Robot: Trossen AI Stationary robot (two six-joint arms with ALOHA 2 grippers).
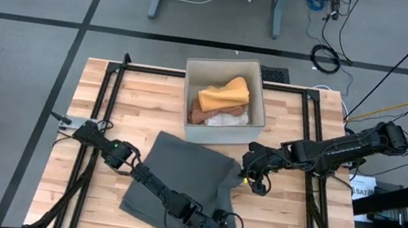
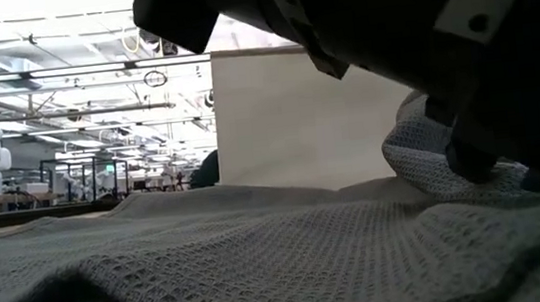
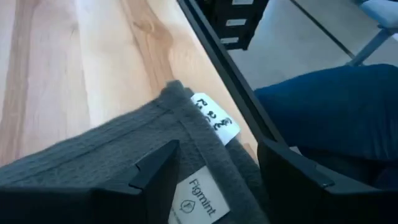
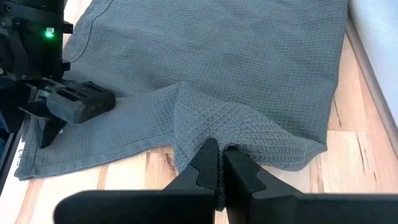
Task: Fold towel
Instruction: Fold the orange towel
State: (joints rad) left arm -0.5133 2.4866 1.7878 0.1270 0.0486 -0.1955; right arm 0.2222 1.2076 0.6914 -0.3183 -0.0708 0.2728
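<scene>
A grey waffle-weave towel (image 1: 179,178) lies spread on the wooden table, somewhat rumpled. My left gripper (image 3: 217,152) reaches across it to its near right corner (image 3: 180,102). It is open, with one finger over the cloth and the other past the edge. The corner's white tags (image 3: 214,118) lie between the fingers. My right gripper (image 4: 219,149) stands at the towel's right side (image 1: 253,181), shut on a raised fold. In the low view the lifted cloth (image 2: 431,154) shows under a dark gripper. My right gripper pinches a raised fold of the towel's right edge (image 4: 214,127) between its two fingers, near the far right corner. The fingers slant down from the table's right side. The cloth rises in a ridge into them, and the rest of the towel lies on the table.
A white bin (image 1: 222,100) with orange and brown cloths stands just beyond the towel's far edge. A black frame rail (image 3: 236,93) runs along the table edge close to the left gripper. Past the rail there is something blue (image 3: 336,106). Bare wood lies left and right of the towel.
</scene>
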